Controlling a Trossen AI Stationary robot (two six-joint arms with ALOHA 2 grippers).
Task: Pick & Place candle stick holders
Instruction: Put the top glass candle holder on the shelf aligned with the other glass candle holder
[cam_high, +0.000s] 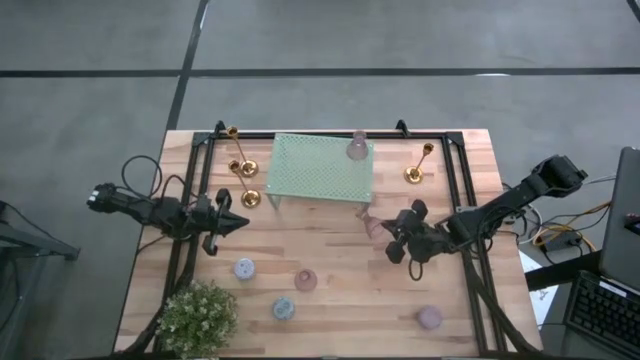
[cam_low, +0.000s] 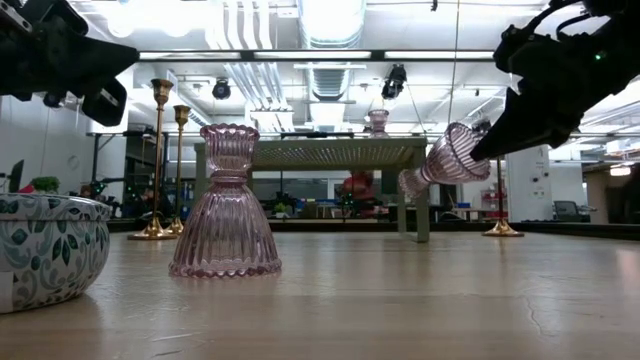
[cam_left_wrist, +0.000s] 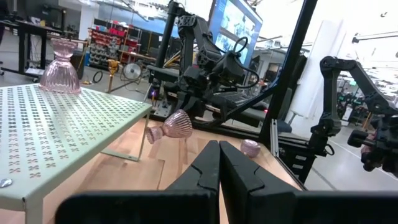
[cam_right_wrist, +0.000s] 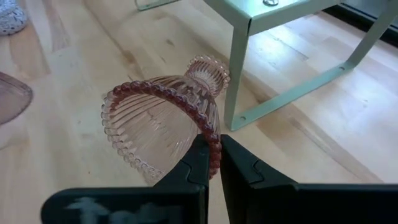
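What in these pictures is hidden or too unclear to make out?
- Right gripper shut on the pink glass holder: its fingers hide part of the holder's beaded rim in the right wrist view.
- Potted plant: cut off by the bottom edge in the high view.
- Patterned bowl: cut off by the left edge in the low view.
- Small cups such as the blue one: too small from above to show detail.
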